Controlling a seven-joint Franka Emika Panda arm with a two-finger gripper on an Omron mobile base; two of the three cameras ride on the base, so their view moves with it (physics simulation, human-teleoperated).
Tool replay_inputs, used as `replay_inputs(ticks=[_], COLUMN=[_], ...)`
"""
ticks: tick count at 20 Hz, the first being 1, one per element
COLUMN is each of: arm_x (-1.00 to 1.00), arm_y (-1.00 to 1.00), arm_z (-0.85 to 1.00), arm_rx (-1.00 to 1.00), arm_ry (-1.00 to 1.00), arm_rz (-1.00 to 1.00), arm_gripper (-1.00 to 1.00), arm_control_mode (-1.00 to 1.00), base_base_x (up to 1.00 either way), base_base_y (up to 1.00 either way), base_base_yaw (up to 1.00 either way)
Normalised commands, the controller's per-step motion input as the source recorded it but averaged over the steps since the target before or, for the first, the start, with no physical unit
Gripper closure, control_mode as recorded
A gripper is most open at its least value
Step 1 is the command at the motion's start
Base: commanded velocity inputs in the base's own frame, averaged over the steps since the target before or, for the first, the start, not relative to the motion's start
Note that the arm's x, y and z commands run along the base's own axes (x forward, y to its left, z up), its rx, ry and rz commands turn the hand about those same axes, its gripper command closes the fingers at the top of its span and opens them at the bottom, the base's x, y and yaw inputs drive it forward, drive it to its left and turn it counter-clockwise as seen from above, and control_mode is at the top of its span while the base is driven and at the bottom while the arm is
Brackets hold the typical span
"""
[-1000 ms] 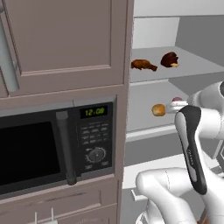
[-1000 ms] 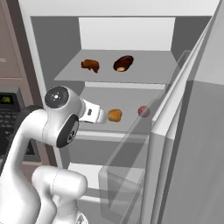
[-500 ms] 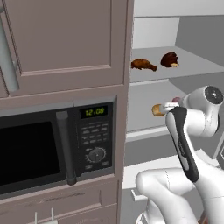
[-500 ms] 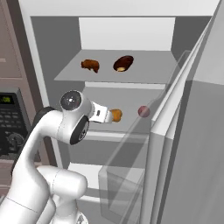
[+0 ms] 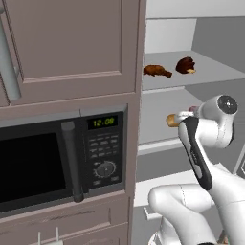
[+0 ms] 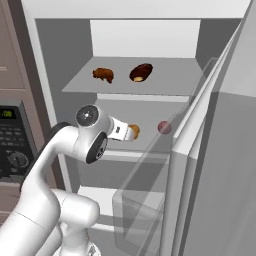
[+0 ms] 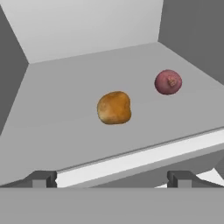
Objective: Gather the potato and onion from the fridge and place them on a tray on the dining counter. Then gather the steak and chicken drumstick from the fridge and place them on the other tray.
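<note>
Nothing is gathered yet. Fridge (image 6: 220, 150) stands open; potato (image 7: 114, 107) and onion (image 7: 168, 82) lie apart on its middle shelf, steak (image 6: 141, 72) and drumstick (image 6: 103, 75) one shelf above. Gripper (image 7: 112, 178), jaws spread and empty, faces the potato from the shelf's front edge.

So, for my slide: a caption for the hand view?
Open hand faces round golden-brown potato and reddish-purple onion on grey fridge shelf.

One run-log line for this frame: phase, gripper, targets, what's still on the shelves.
phase: approaching lower fridge shelf | gripper: open, empty | potato, onion: lower shelf, apart | steak, chicken drumstick: upper shelf
</note>
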Motion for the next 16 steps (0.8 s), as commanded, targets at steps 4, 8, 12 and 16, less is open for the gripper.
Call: replay_inputs(ticks=[4, 8, 12, 16], arm_x=[0.36, 0.37, 0.32, 0.27], arm_y=[-0.01, 0.00, 0.00, 0.00], arm_z=[-0.07, -0.10, -0.20, -0.24], arm_rx=[0.00, 0.00, 0.00, 0.00], arm_ry=[0.00, 0.04, 0.04, 0.07], arm_rz=[-0.04, 0.01, 0.04, 0.00], arm_gripper=[-1.00, -1.00, -1.00, -1.00], arm_control_mode=[-1.00, -1.00, -1.00, -1.00], base_base_x=[0.00, 0.00, 0.00, 0.00], base_base_y=[0.00, 0.00, 0.00, 0.00], base_base_yaw=[0.00, 0.00, 0.00, 0.00])
